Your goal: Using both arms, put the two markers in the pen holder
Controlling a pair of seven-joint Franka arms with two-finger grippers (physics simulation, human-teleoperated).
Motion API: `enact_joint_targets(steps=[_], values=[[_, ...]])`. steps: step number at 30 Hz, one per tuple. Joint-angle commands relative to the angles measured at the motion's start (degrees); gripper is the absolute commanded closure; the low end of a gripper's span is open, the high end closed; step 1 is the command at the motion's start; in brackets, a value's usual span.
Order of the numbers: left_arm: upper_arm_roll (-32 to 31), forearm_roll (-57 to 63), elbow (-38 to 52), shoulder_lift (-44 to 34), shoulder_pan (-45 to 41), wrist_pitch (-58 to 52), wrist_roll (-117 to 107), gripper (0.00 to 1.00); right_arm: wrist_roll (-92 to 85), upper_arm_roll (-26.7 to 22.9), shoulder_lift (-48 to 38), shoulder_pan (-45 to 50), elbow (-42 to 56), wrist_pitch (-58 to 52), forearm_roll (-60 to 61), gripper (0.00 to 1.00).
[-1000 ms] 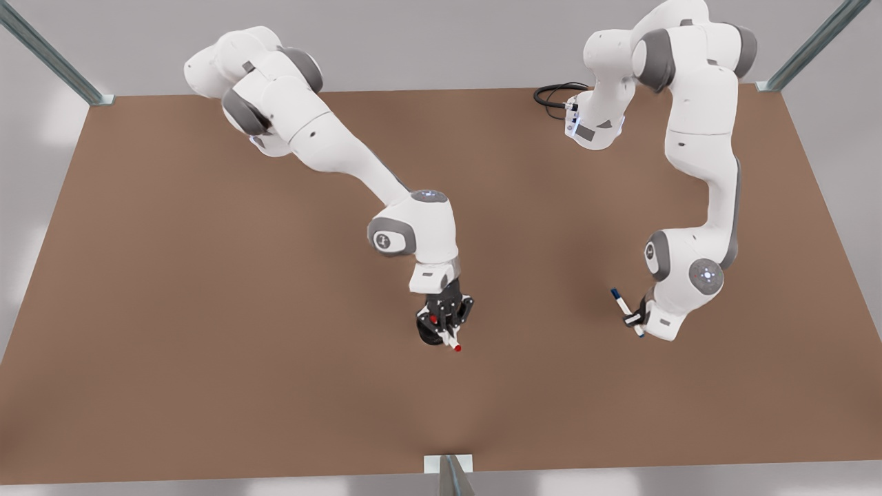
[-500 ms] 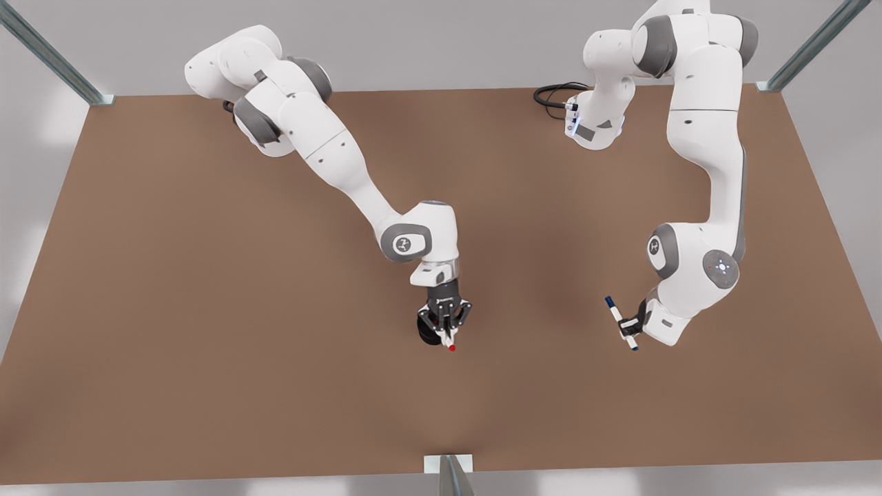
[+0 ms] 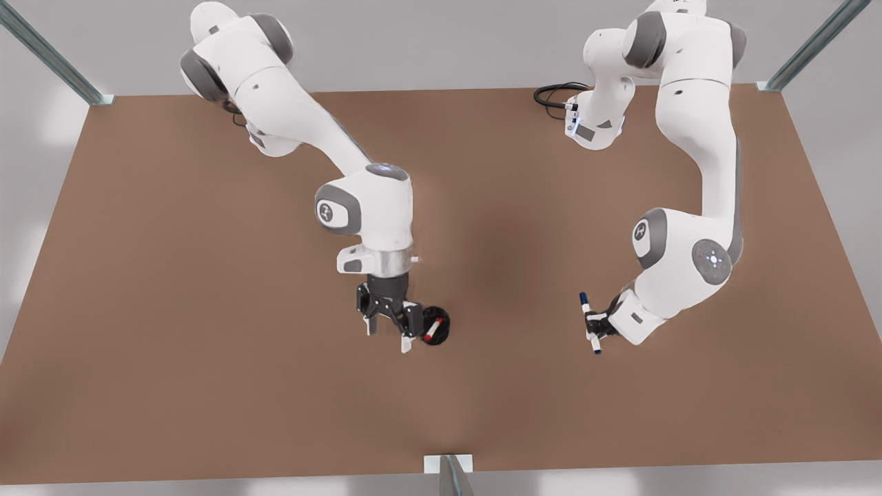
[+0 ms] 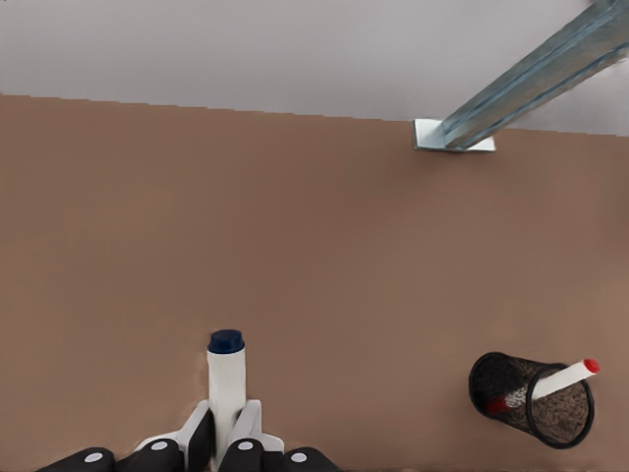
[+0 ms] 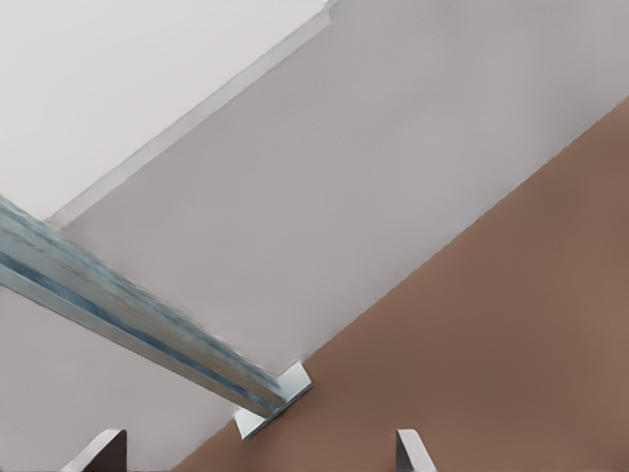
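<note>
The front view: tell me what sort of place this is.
Likely a simulated robot test bench: a bare brown tabletop framed by metal struts against plain grey walls, with two white jointed arms working small props, a black mesh pen holder and markers.

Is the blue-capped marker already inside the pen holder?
No: the left gripper holds the blue-capped marker well apart from the pen holder.

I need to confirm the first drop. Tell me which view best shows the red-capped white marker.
The left wrist view: the red-capped white marker leans inside the black mesh pen holder, seen unobstructed. In the front view the marker is small, beside the open right gripper. The right wrist view faces the wall and table edge.
</note>
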Motion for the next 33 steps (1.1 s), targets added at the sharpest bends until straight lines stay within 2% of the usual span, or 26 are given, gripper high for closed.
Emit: enact_joint_targets(steps=[1,2,4,5,7,8,9,12,14,15,19,33], values=[[-3.39,-7.04,3.62,1.1,0.04,-7.78,23.08,0.79,-55.48,-0.03,-7.86,-5.53,0.1,-27.83,27.43,0.0],[-4.79,-8.19,5.46,2.07,-0.31,-7.43,29.13,0.79,-63.48,-0.03,-10.23,-10.1,-0.34,-32.84,29.01,0.0],[-13.13,-10.2,7.75,5.06,-0.31,0.39,38.29,0.79,-81.33,-0.12,-15.4,-20.21,-4.37,-34.61,34.2,0.0],[-16.56,-11.88,7.75,6.2,-0.31,7.59,40.05,0.79,-81.95,-1.08,-22.01,-22.58,-14.4,-34.17,34.29,0.0],[-18.85,-11.97,7.75,8.04,-2.68,21.3,52.18,0.79,-93.46,-2.14,-19.64,-25.93,-13.79,-34.96,34.46,0.0],[-20.87,-11.97,7.75,9.1,-2.77,26.23,57.44,0.79,-93.63,-2.14,-18.85,-25.93,-13.09,-35.49,34.46,0.0],[-23.07,-12.06,7.75,10.77,-2.68,32.03,65.36,0.79,-94.42,-1.96,-14.55,-25.93,-6.41,-38.2,35.25,0.0],[-28.43,-12.06,7.75,15.34,-2.59,45.91,77.66,0.79,-95.22,-2.4,-14.28,-25.75,-7.46,-35.05,36.49,0.0],[-30.37,-12.06,7.75,16.92,-2.24,49.35,83.55,0.79,-95.66,-2.4,-14.19,-25.58,-6.93,-34.78,35.52,0.0],[-30.46,-12.06,7.75,17.71,-2.24,50.14,85.05,0.79,-99.79,-2.14,-13.84,-24.79,-7.11,-31.01,33.41,0.0],[-31.6,-12.06,7.49,20.96,-2.42,53.83,85.14,0.79,-99.79,-2.49,-13.66,-25.84,-7.46,-31.09,33.94,0.0],[-34.14,-12.23,-1.39,22.64,-1.54,63.68,87.34,0.79,-99.88,-2.32,-13.58,-26.89,-7.37,-31.97,34.02,0.0]])
